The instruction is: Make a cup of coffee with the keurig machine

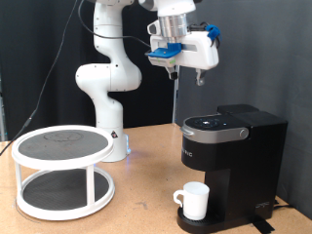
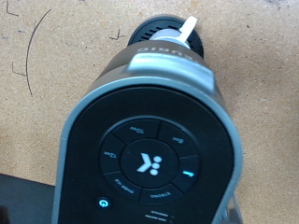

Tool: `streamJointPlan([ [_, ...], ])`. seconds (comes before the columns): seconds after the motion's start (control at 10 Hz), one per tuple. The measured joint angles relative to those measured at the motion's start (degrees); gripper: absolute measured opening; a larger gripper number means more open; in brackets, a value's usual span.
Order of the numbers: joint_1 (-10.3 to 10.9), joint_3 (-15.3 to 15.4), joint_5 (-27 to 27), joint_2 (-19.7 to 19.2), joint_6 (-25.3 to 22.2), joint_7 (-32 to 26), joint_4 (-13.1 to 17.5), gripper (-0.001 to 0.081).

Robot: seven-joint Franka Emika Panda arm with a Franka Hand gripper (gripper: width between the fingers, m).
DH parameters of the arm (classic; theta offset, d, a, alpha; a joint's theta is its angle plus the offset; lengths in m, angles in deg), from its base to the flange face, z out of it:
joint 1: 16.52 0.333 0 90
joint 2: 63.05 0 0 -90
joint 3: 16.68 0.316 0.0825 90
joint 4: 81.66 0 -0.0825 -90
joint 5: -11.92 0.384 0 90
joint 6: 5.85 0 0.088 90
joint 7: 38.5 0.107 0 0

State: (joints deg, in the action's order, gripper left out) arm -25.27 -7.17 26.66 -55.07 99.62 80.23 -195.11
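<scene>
1. While your gripper (image 1: 174, 66) hangs high in the exterior view, well above the keurig machine (image 1: 232, 156), its fingers are plainly parted below the blue-and-white hand; nothing shows between them.
2. You can count one arm, one keurig machine with its lid down, one cup (image 1: 195, 200) and one white two-tier stand (image 1: 63, 171). The machine's lower right corner is inside the frame.
3. The cup stands upright on the machine's drip base under the brew head, its handle toward the exterior view's left.
4. The stand sits on the wooden table (image 1: 146, 210) at the exterior view's left, well apart from the machine; the arm's white base rises behind it. Nothing lies between gripper and machine lid.
5. From the wrist view, you look straight down on the keurig machine's (image 2: 149, 140) silver-rimmed top panel with its ring of buttons; the button labels are too blurred to read.
6. Only a sliver of the cup (image 2: 190, 28) shows past the machine's far end, above the dark round base. Your gripper's fingers do not show in this view.
</scene>
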Motion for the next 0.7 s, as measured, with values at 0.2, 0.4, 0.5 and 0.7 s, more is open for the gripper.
streamJointPlan([
  [0.2,0.2,0.7,0.0,-1.5,0.9,-0.1,0.4,0.0734],
  [0.4,0.6,1.6,0.1,-3.2,-0.5,-0.6,1.0,0.0734],
  [0.5,0.7,2.1,0.1,-4.0,-1.5,-0.9,1.1,0.0734],
  [0.7,1.1,2.8,0.0,-5.2,-1.8,-1.3,1.0,0.0634],
])
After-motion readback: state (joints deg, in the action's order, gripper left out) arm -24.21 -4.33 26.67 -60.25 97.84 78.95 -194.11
